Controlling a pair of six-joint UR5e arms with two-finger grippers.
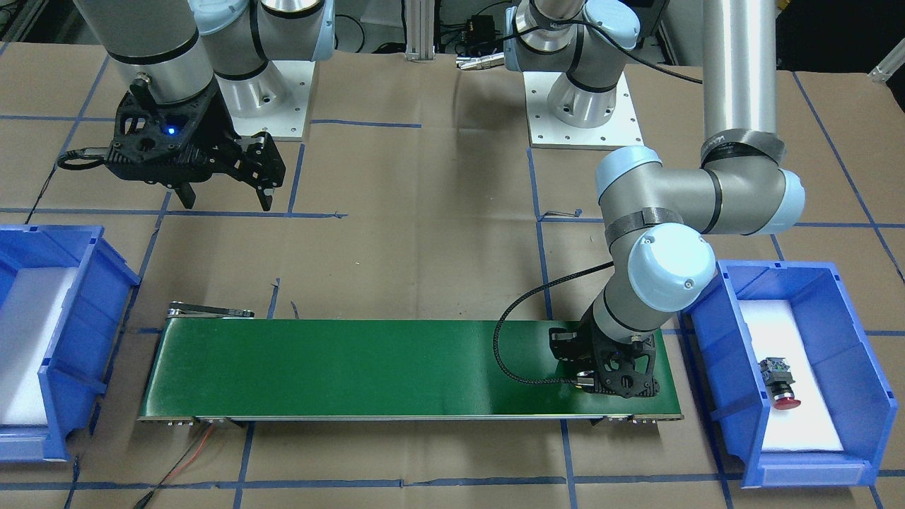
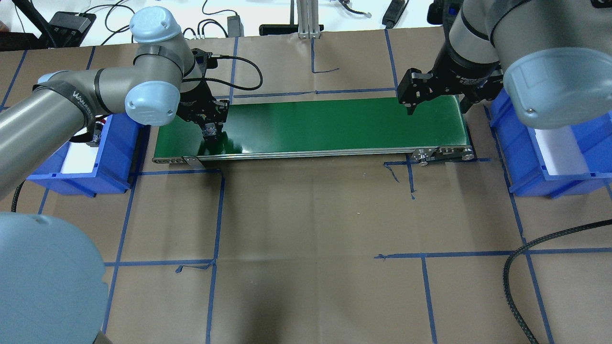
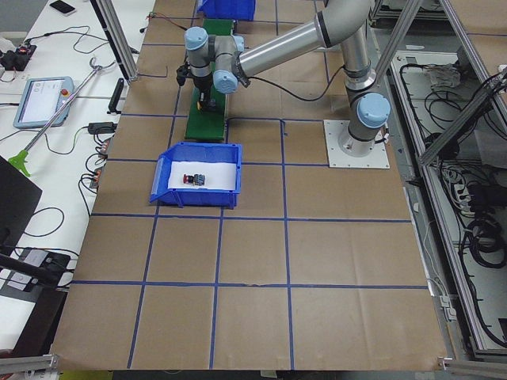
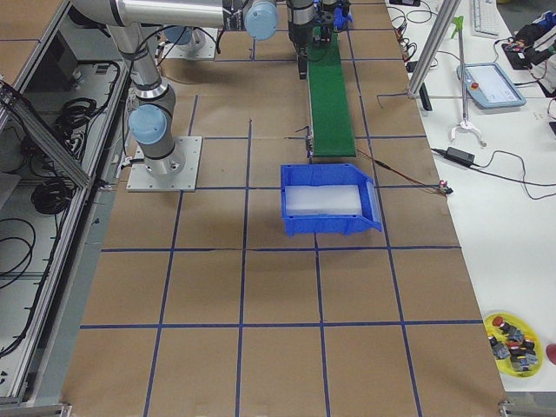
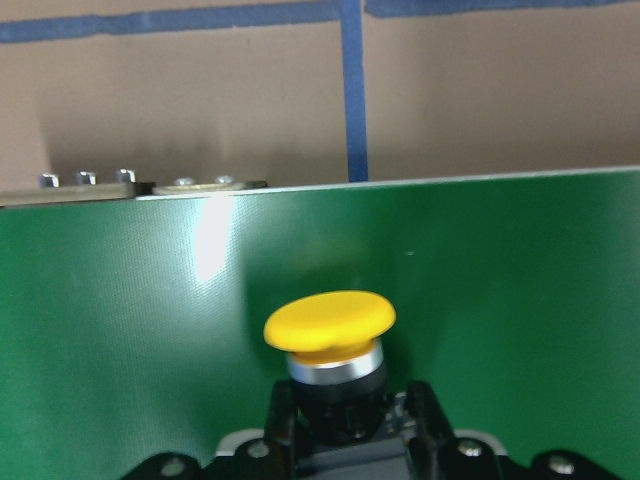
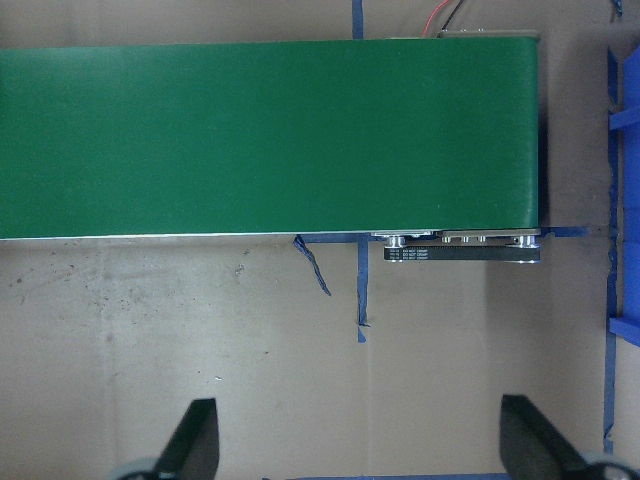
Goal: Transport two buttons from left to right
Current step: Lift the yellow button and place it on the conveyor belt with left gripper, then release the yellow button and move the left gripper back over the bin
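While the left gripper (image 5: 350, 415) was lowered over the green conveyor belt (image 1: 389, 367), at the end nearest the left blue bin (image 1: 710, 346), its fingers (image 5: 422, 420) were clamped on the yellow-capped button (image 5: 330, 322). The button was gripped by its black collar, just behind the silver ring. The yellow cap was pointed away from the gripper toward the belt surface. Whether the cap was touching the belt could not be told.

The red-capped button (image 1: 778, 382) was seen lying on its side on the white liner inside the left blue bin, well apart from the left gripper.

The right gripper (image 1: 228, 201) was held raised above the brown paper-covered table (image 2: 311, 215), on the robot's side of the belt and near its right end. Its fingers (image 6: 195, 445) were spread wide, and nothing was held between them. The right blue bin (image 1: 92, 304) was placed just beyond that end of the belt, and only its white liner could be seen in it.

Blue tape lines (image 2: 217, 215) were laid across the paper in a grid.
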